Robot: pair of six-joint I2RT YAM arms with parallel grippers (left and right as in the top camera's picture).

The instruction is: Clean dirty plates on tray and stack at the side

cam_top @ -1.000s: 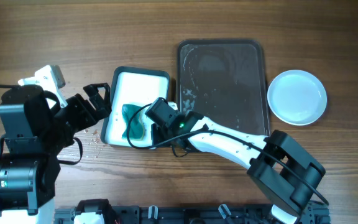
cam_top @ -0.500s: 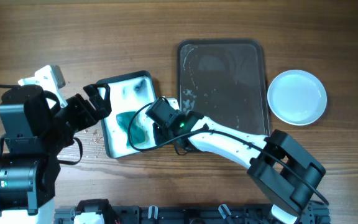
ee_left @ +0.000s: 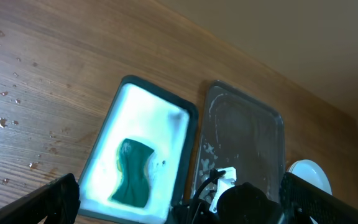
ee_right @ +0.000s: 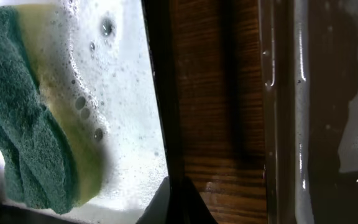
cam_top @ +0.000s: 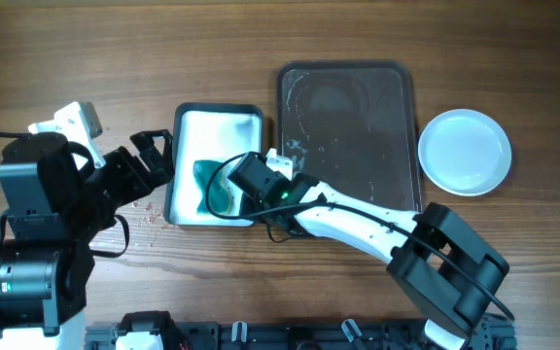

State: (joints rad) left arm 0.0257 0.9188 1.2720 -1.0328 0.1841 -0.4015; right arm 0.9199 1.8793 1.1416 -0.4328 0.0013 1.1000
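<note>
The dark tray (cam_top: 348,126) lies at the table's middle, wet with foam streaks and holding no plates; it also shows in the left wrist view (ee_left: 244,130). A clean white plate (cam_top: 465,151) sits on the bare wood right of the tray; from above I cannot tell how many are stacked. My right gripper (cam_top: 257,197) is at the right rim of the white-lined tub (cam_top: 217,126), and in the right wrist view its dark finger (ee_right: 178,202) clamps that rim. My left gripper (cam_top: 154,156) is open and empty by the tub's left edge.
A green sponge (cam_top: 212,190) lies in soapy water in the tub, also in the right wrist view (ee_right: 23,124). Water drops spot the wood (cam_top: 144,216) left of the tub. A narrow strip of wood (ee_right: 216,93) separates tub and tray.
The tub swung askew half a second ago and now sits square again beside the tray, moved with my right gripper. The left arm has not moved.
</note>
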